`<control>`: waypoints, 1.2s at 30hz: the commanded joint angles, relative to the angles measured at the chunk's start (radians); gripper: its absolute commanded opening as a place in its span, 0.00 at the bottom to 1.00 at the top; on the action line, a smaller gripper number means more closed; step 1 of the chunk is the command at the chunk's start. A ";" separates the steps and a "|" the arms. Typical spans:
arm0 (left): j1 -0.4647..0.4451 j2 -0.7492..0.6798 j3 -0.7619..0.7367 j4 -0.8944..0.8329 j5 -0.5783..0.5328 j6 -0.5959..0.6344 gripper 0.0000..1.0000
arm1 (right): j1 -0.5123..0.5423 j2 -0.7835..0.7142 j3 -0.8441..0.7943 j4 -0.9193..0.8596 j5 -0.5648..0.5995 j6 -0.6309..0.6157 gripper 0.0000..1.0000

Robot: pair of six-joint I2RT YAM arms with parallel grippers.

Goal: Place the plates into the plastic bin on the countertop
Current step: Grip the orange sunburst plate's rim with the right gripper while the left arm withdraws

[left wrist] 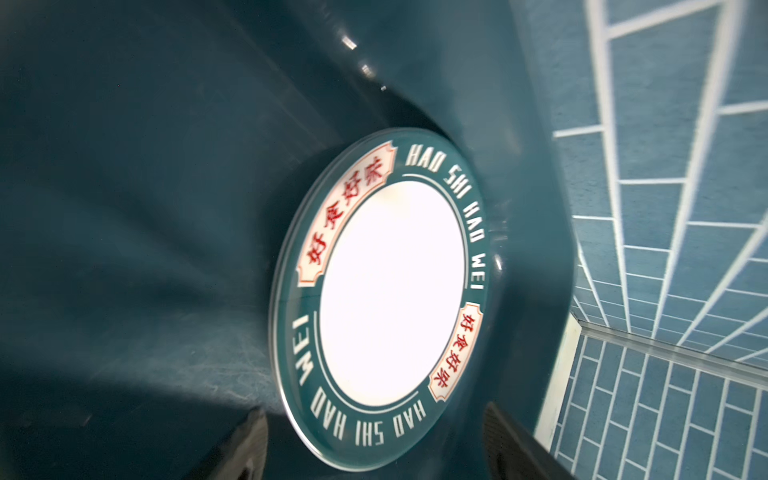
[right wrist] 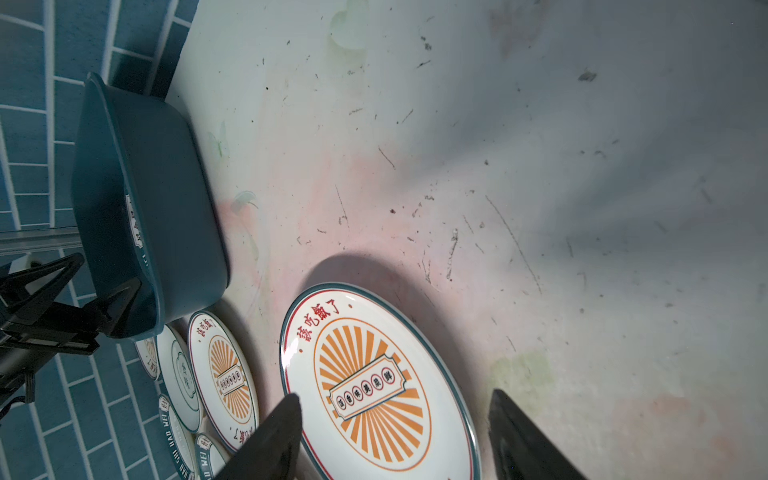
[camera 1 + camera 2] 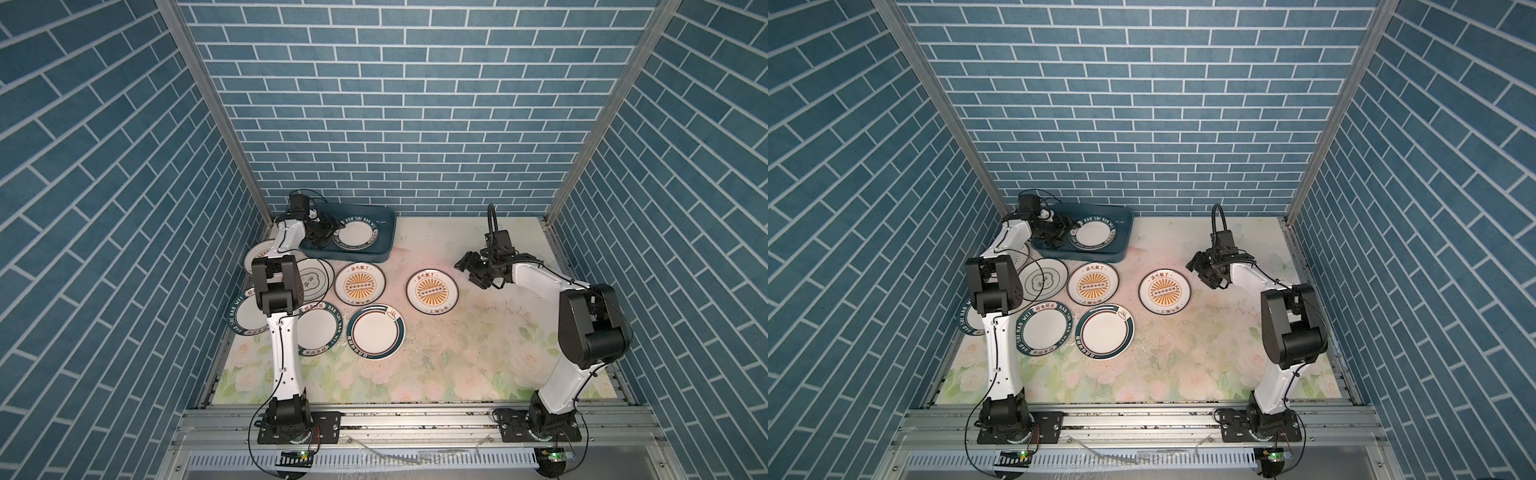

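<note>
Blue brick walls (image 3: pixel 415 124) box in a flowery surface (image 3: pixel 457 353), and we're early in this one, folks! Over at the back left sits the teal bin (image 3: pixel 347 254), and a green-rimmed lettered plate (image 3: pixel 357 233) lies inside it, toward its right half. In the left wrist view its edge looks doubled, so maybe a second one sits underneath, I can't tell. Left fingers (image 1: pixel 249 444) stand spread wide on either side of that plate's near rim, gripping nothing. So that's one in for certain, and I count seven plates out on the surface. Six are bunched at the left, some touching or overlapping and a couple half hidden under the left arm (image 3: pixel 278 291), and a lone sunburst plate (image 3: pixel 432 291) lies out near the middle. Right fingers (image 2: pixel 278 436) hang open just beside that loner, clear of it as far as I can see. By my reckoning most of the job lies ahead, and that lone plate looks the likely next pick.
</note>
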 commanded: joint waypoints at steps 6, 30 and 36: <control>-0.004 -0.322 -0.206 0.211 0.038 0.048 0.96 | 0.003 0.035 -0.056 0.072 -0.083 0.002 0.68; -0.148 -0.885 -0.875 0.407 0.172 0.055 1.00 | 0.007 0.091 -0.192 0.144 -0.268 -0.112 0.58; -0.158 -0.911 -0.885 0.381 0.151 0.057 1.00 | 0.007 0.104 -0.212 0.109 -0.257 -0.141 0.40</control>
